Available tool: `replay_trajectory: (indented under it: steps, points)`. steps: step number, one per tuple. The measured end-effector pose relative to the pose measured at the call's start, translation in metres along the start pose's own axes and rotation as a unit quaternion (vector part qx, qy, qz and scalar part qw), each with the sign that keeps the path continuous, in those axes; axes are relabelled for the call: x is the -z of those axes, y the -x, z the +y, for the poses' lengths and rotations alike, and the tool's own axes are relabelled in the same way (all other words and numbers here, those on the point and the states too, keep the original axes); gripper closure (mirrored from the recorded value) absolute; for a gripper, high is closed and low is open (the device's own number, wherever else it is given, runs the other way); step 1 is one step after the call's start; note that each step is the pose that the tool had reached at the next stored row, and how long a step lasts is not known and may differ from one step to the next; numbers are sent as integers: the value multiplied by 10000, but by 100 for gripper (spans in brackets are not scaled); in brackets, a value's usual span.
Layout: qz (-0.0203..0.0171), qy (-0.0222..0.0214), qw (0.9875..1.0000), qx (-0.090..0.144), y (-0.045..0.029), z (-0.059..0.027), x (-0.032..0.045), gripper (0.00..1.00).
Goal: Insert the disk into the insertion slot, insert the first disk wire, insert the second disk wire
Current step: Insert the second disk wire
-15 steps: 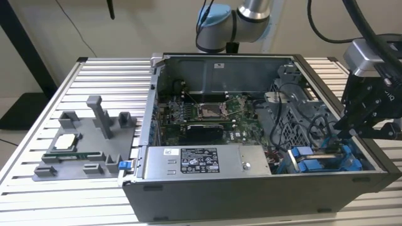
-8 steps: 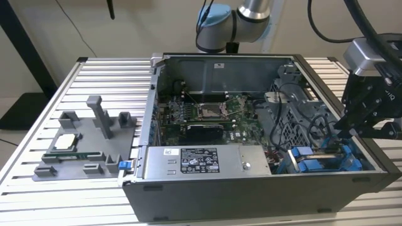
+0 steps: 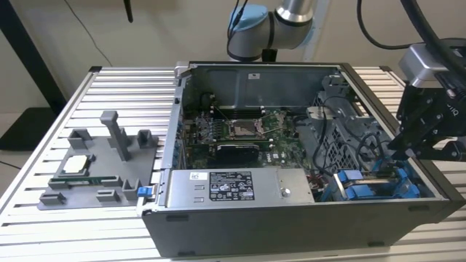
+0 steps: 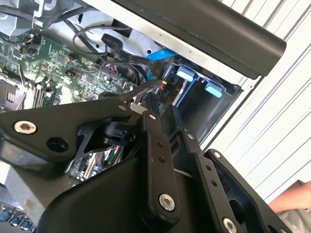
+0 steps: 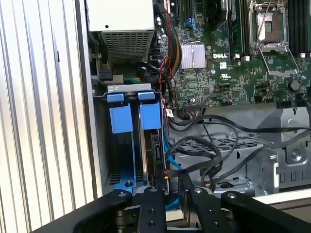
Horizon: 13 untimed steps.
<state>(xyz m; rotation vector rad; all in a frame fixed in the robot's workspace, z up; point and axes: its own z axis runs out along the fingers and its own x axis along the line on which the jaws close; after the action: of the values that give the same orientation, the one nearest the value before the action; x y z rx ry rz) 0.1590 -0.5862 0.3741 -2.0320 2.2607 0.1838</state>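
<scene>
The disk (image 5: 154, 145) sits inside the insertion slot (image 5: 127, 89), its blue caddy front beside a second blue-fronted caddy (image 5: 120, 119). In the exterior view the disk (image 3: 354, 185) lies at the case's near corner on the exterior view's right. My gripper (image 5: 170, 187) hangs over the disk's rear edge, shut on a black disk wire plug (image 4: 165, 90) with red and yellow leads. The plug is right at the disk's connector end; whether it is seated is hidden. A blue disk wire (image 5: 167, 158) runs alongside the disk. In the exterior view the gripper (image 3: 409, 155) is just above the bay.
The open computer case (image 3: 291, 234) lies on a slatted metal table (image 3: 95, 240). Loose black cables (image 5: 214, 145) cross beside the drive cage. The power supply (image 3: 237, 188) and motherboard (image 3: 240, 131) fill the case. A grey fixture (image 3: 102, 169) with parts stands on the exterior view's left.
</scene>
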Motion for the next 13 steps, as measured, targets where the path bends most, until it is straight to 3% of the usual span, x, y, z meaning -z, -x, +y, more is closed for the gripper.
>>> replay_trajectory:
  steps: [13]
  points:
    - [0, 0, 10000, 0, 49, -95, -6, 0]
